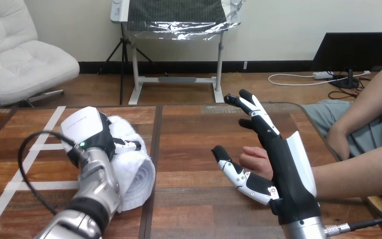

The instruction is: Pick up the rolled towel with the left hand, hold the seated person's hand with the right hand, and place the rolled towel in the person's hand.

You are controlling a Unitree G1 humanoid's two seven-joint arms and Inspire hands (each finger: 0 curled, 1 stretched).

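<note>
The left hand (pixel 93 135) is curling its fingers over the rolled towel (pixel 138 175), a thick white roll lying on the bench (pixel 194 130), spiral end showing. The right hand (pixel 282 164) is holding its fingers wide, beside the person's hand (pixel 251 158).

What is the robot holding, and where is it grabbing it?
The left robot hand curls round the rolled towel near its far end. The right robot hand is open, holding nothing.

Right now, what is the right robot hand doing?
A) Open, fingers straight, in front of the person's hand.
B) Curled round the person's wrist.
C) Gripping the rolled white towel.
A: the right robot hand stands open with straight fingers, and the person's hand lies ungrasped just behind it on the wooden table.
</note>
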